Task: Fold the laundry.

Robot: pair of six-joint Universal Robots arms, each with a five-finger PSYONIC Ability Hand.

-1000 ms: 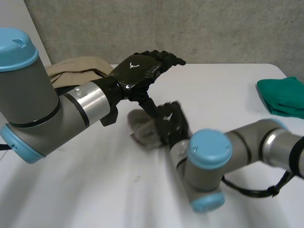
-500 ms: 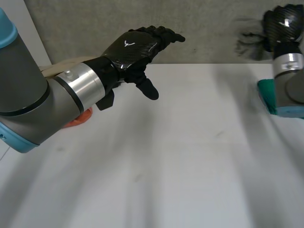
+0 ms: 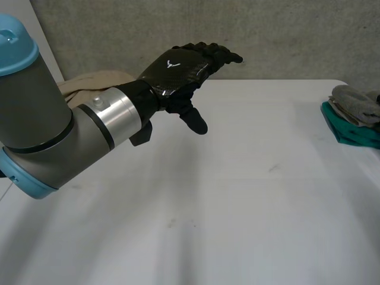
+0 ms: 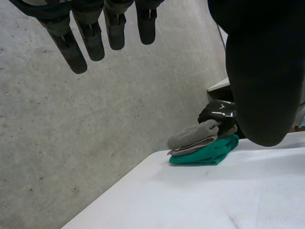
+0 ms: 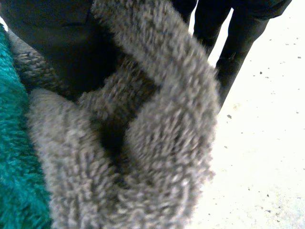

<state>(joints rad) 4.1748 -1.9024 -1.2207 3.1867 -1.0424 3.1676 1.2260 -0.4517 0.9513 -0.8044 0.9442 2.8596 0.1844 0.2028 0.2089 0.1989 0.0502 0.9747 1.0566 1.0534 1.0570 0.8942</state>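
Right wrist view: hand (image 5: 56, 39) around cloth (image 5: 164, 124)

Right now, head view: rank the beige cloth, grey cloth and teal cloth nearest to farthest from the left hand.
1. The beige cloth: close behind the left hand, on the robot's left side.
2. The grey cloth: far off at the right edge, lying on top of the teal one.
3. The teal cloth: directly under the grey one. The two are stacked, so 2 and 3 are too close to call.
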